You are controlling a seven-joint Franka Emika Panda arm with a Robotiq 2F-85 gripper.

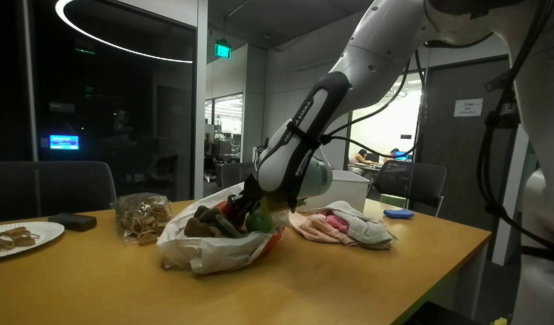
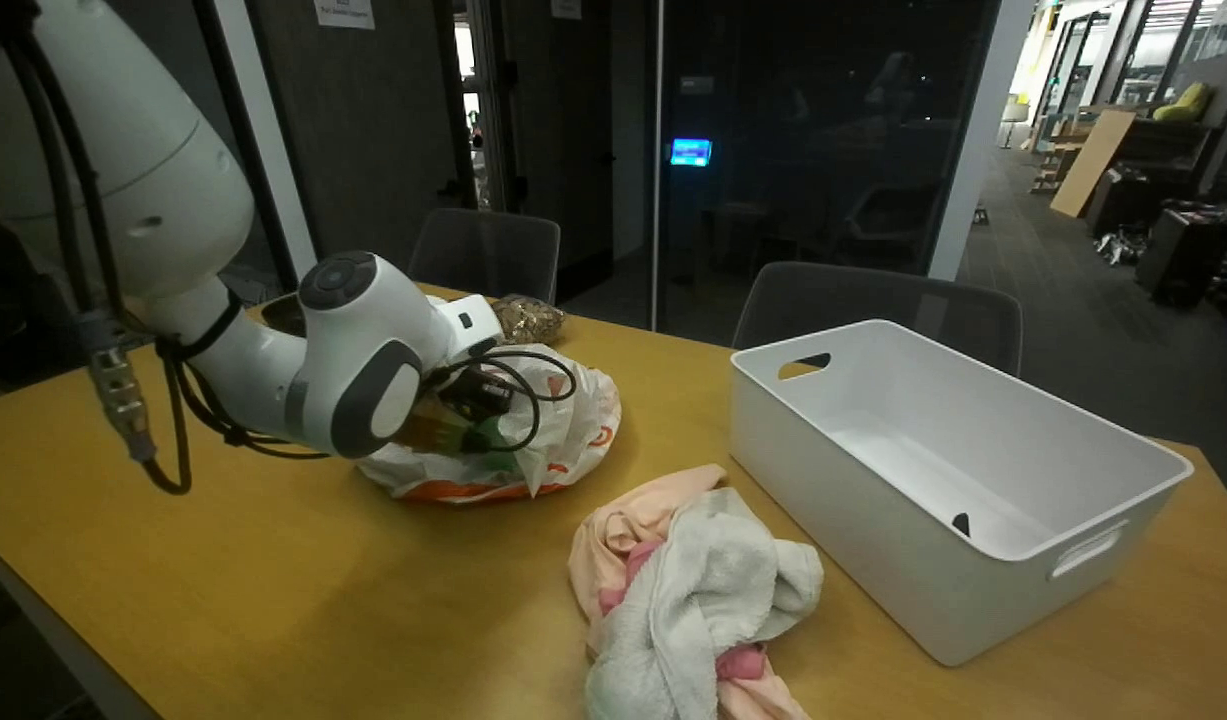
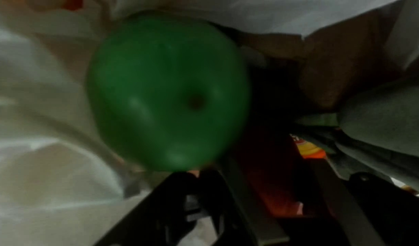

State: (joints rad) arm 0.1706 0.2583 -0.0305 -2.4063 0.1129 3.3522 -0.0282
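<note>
Inside the white plastic bag (image 1: pixel 222 253), which is set on the bench (image 1: pixel 326 284), the fingers (image 3: pixel 253 206) are spread; a dark red item (image 3: pixel 277 196) in the bag is seen between them, but whether it is touched is hidden by shadow. Just beside them a green apple (image 3: pixel 168 92) is lodged, and soft grey-green pieces (image 3: pixel 387 116) are seen on the opposite side. The item is best centred between the fingers before any squeeze, the apple left undisturbed and the bag's loose film kept out of the pinch.
</note>
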